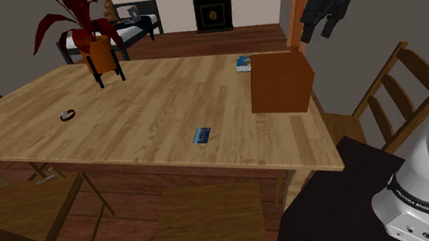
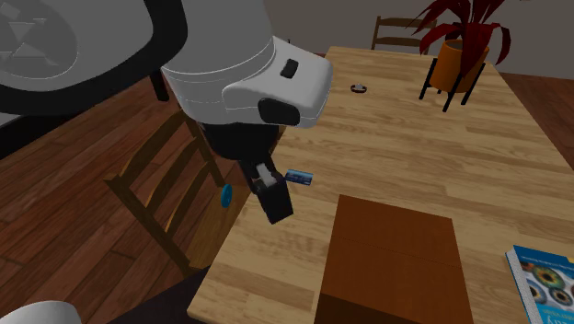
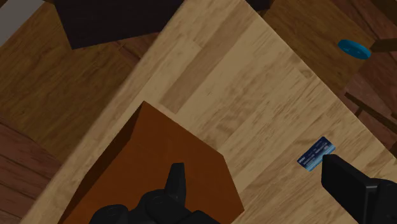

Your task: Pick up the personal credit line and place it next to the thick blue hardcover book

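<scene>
Blue card (image 3: 316, 154) lay flat on the wooden tabletop (image 3: 242, 83), well below the hand (image 3: 252, 164) and off toward one finger, hand raised, spread wide, empty; approach step judged in hand, next needing centring over card, then descent.

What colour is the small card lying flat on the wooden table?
Blue, with small pale markings. The card shows best in the wrist view.

home | dining table (image 1: 145, 107) | chairs (image 1: 399, 78) | potted plant (image 1: 99, 47) | bed (image 1: 133, 30) beyond
</scene>
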Action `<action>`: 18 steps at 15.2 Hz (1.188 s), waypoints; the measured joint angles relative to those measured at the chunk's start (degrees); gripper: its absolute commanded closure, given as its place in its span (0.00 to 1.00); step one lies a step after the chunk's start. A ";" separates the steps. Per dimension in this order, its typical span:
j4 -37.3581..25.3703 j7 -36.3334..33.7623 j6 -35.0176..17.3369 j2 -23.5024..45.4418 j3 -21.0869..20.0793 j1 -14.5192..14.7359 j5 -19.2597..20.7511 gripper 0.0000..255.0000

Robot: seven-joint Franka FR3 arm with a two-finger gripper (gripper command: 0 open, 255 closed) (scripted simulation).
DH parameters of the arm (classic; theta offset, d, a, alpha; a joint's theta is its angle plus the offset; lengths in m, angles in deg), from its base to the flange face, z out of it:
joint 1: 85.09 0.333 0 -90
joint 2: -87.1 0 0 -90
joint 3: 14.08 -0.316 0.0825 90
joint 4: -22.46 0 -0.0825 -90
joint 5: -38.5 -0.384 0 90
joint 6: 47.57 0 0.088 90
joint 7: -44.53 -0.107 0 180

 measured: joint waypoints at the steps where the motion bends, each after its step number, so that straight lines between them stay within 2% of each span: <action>1: 0.00 0.00 0.00 0.00 0.00 0.00 0.00 0.00; 4: 2.64 -4.38 -3.62 -0.45 -3.55 -0.39 -0.57 0.00; 12: 8.62 -23.22 -18.66 3.86 -19.30 -2.80 -1.85 0.00; 15: 8.71 -30.45 -23.58 7.39 -25.19 -5.13 -0.71 0.00; 18: 7.48 -39.37 -28.58 12.70 -32.69 -8.69 1.65 0.00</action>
